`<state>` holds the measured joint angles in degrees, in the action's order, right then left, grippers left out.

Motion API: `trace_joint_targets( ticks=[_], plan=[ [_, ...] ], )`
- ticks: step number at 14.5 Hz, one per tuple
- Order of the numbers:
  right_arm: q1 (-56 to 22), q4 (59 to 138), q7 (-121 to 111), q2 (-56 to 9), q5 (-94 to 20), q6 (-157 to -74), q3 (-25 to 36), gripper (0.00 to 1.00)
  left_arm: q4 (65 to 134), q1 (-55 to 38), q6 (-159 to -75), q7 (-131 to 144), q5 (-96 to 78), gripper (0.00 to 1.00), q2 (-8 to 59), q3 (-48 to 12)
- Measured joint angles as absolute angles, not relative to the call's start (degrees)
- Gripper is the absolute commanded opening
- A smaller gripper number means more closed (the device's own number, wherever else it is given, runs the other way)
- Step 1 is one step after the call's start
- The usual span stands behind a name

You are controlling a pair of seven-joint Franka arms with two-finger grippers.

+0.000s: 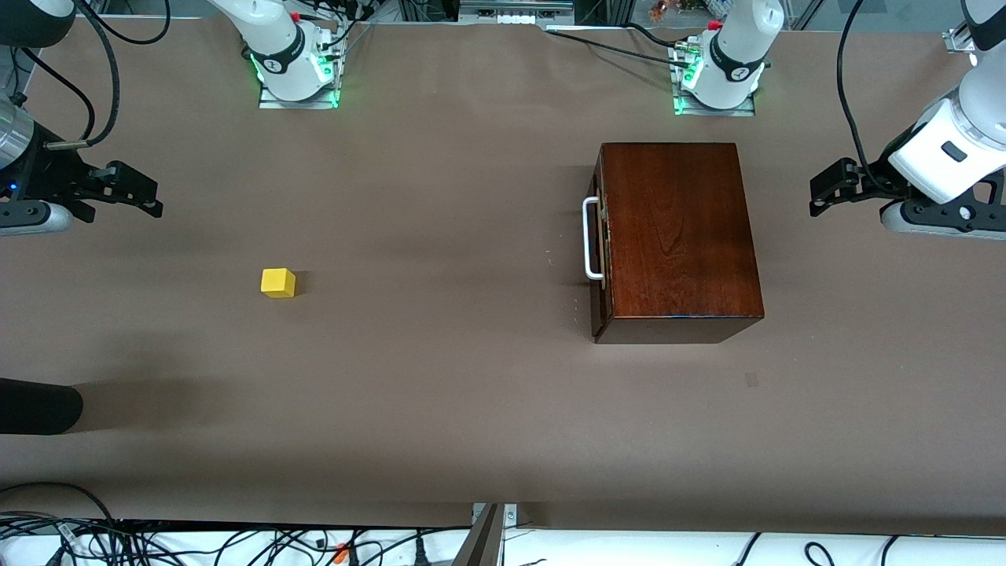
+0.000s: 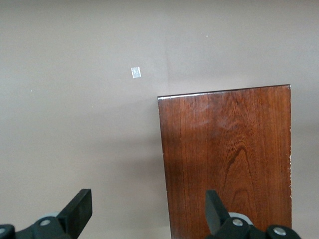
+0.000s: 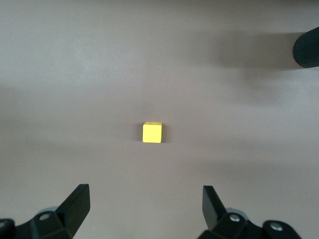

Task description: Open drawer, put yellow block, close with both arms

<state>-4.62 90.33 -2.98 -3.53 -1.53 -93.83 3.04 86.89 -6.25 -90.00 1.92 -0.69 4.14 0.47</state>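
The reddish-brown wooden box [image 1: 676,236] stands toward the left arm's end of the table. Its drawer is shut, and the white bar handle [image 1: 591,240] faces the right arm's end. The yellow block [image 1: 278,283] lies alone on the table toward the right arm's end. My left gripper [image 1: 825,189] is open and empty, over the table by the box. In the left wrist view the left gripper [image 2: 148,204] spans the box top's [image 2: 229,159] edge. My right gripper [image 1: 149,196] is open and empty over bare table. The right wrist view shows the block [image 3: 152,132] ahead of the right gripper [image 3: 145,199].
A black rounded object [image 1: 39,405] juts in at the right arm's end, nearer the front camera than the block; it also shows in the right wrist view [image 3: 306,47]. A small tape mark [image 1: 751,380] lies near the box. Cables [image 1: 236,542] run along the near edge.
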Motion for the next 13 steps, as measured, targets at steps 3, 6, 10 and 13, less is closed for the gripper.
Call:
trace_joint_targets(
  ticks=[3, 6, 10, 13],
  plan=[
    [-4.6, 90.3, -3.0, -3.5, -1.5, -93.8, 3.0, 1.0, 85.8, -6.2, -90.1, 1.9, -0.7, 1.0, 4.1, 0.6],
    [-4.6, 90.3, -3.0, -3.5, -1.5, -93.8, 3.0, 1.0, 85.2, -6.2, -90.1, 1.9, -0.7, 1.0, 4.1, 0.6],
    [-4.6, 90.3, -3.0, -3.5, -1.5, -93.8, 3.0, 1.0, 85.2, -6.3, -90.1, 1.9, -0.7, 1.0, 4.2, 0.4],
    [-4.6, 90.3, -3.0, -3.5, -1.5, -93.8, 3.0, 1.0, 85.5, -6.5, -90.0, 4.4, -0.7, 1.0, 4.7, 0.1]
  ],
)
